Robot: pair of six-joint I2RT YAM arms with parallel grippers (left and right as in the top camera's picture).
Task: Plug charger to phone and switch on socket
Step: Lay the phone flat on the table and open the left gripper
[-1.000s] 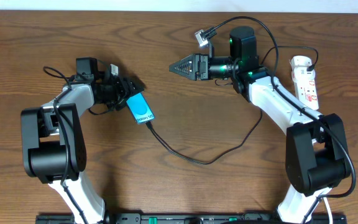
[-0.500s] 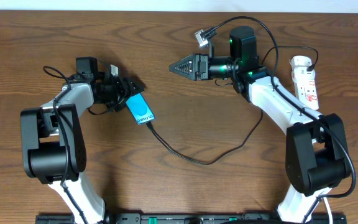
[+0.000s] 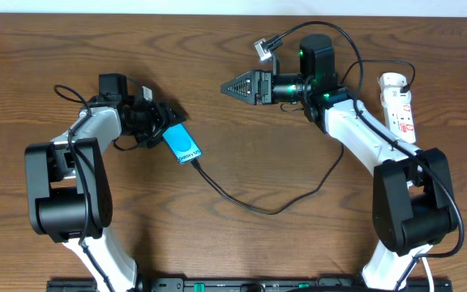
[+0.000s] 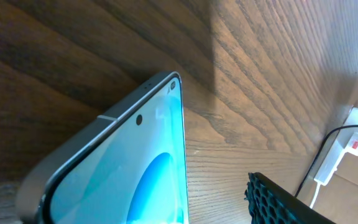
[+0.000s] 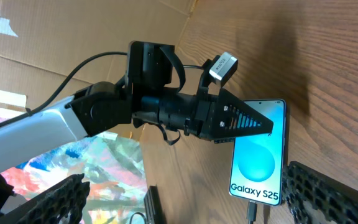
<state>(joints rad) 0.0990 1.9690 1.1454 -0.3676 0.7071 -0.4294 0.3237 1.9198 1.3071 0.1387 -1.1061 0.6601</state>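
The phone [image 3: 182, 143] lies on the wood table with its cyan screen up. It also shows in the left wrist view [image 4: 123, 180] and the right wrist view [image 5: 260, 162]. The charger [image 3: 258, 209], a thin black cable, has its tip [image 5: 252, 211] in the phone's white end and curves right toward the socket [image 3: 399, 105], a white strip at far right. My left gripper [image 3: 167, 120] is at the phone's far end; one finger [image 4: 278, 199] shows with bare wood between it and the phone. My right gripper [image 3: 225, 87] hovers open and empty, rolled sideways, right of the phone.
The socket's red switch [image 4: 356, 144] shows in the left wrist view. The right arm's own black cable and grey connector [image 3: 263, 47] loop above it. Cardboard [image 5: 73, 25] stands beyond the table's near edge.
The left arm has shifted slightly to the left. The phone, the cable and the right arm have not visibly moved.
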